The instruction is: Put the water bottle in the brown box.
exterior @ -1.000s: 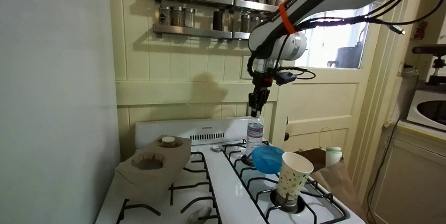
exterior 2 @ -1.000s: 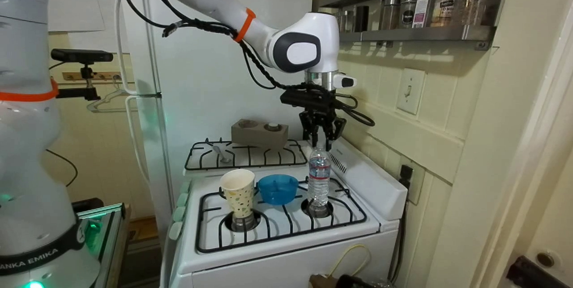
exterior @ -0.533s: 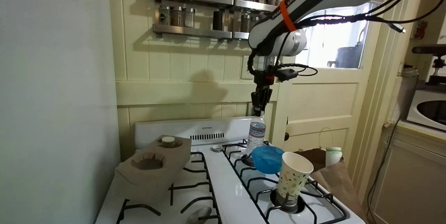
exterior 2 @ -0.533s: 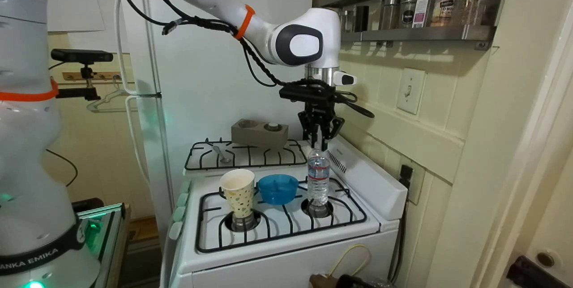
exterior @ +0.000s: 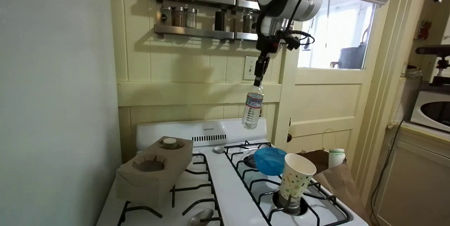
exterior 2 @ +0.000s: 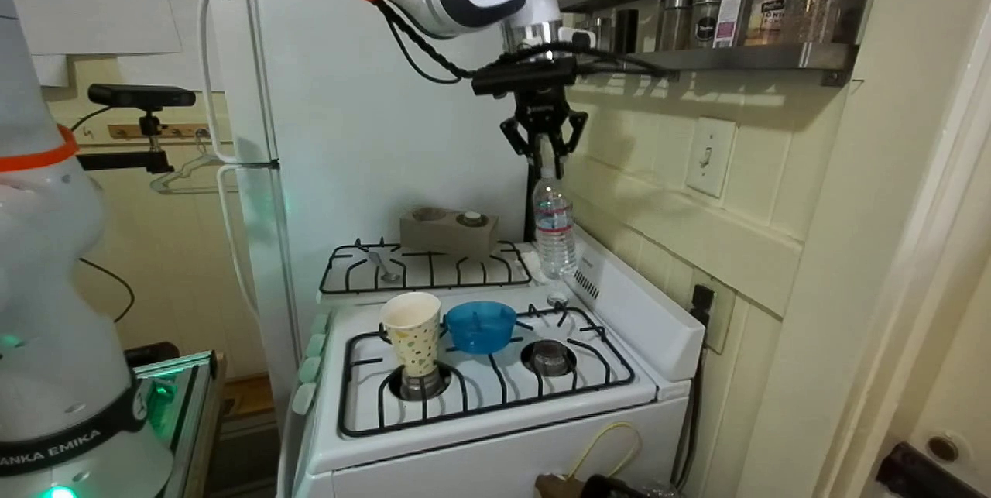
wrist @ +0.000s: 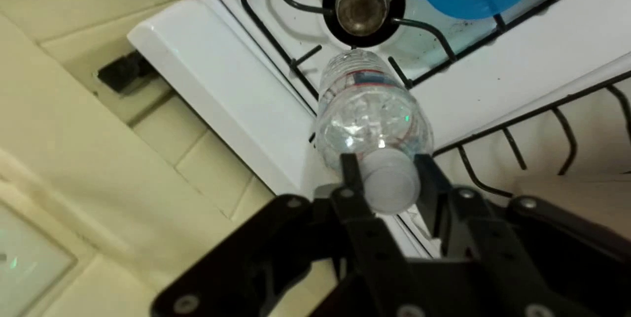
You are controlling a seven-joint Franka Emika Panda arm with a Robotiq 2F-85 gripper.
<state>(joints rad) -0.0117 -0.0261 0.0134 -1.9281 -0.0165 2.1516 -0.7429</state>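
Pinching the water bottle (wrist: 372, 115) by its cap (wrist: 392, 186) with the gripper (wrist: 388, 161), narrowed to about the cap's width. Hanging slightly tilted, clear of the stove (exterior: 226, 187), near its rear edge. Best carried high toward the edge beside the fridge (exterior 2: 387, 134), straightened above the brown box (exterior: 144, 187), then lowered gently, base first, into the open hole (exterior: 150, 165); likely to swing if hurried.

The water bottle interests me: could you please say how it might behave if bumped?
The water bottle would probably swing or pivot, since the gripper holds only its capped top. Its clear, ribbed body looks thin, so it may flex.
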